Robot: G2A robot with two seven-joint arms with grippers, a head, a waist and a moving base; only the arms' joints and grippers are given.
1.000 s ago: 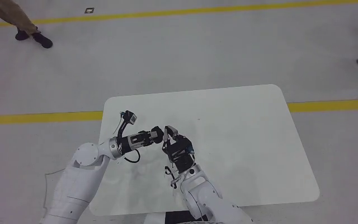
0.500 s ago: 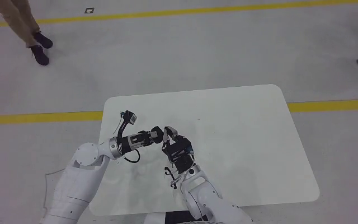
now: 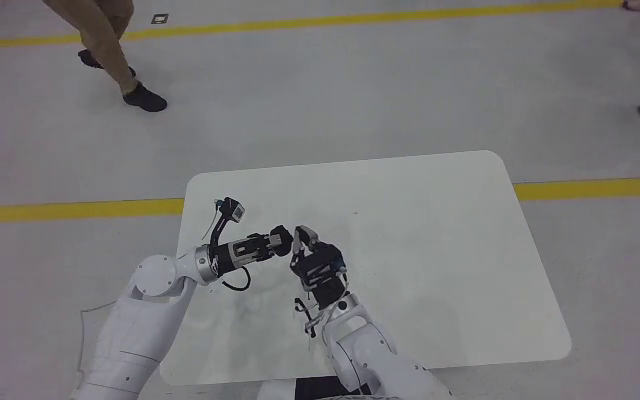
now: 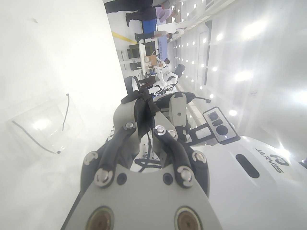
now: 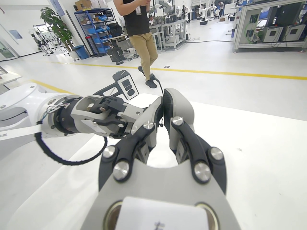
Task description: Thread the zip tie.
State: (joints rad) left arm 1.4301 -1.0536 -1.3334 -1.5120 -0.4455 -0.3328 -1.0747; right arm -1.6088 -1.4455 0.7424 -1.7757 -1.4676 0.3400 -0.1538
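- The step in hand is the line-up for threading. The thin black plastic zip tie (image 5: 161,88) is grasped in the right jaws, which are clenched on it. Its free length curves up out of their tips, and a short stub shows just under them.
- The left jaws stand tip to tip with the right jaws, just beside them and above the white rounded desk (image 3: 430,200). They are pressed together (whether any of the tie lies between their pads is hidden).
- Nothing shows the strap's tail passed through its head, so by judgement the threading itself is not yet done. Which end is which cannot be told.
- The next move is probably the right jaws opening to let go of the tie. The threading itself calls for the tail to be kept in line with the head's slot. The strap looks thin and springy, so a slight twist could make it miss or slip.
- Two spare black zip ties (image 4: 67,111) lie flat on the desk, well apart from the left jaws and off to one side of them, seemingly on a clear film (image 4: 43,116).
- The broadest stretch of desk lies beyond the tips and on the right jaws' outer side. The desk's edge on the left jaws' outer side is nearer.
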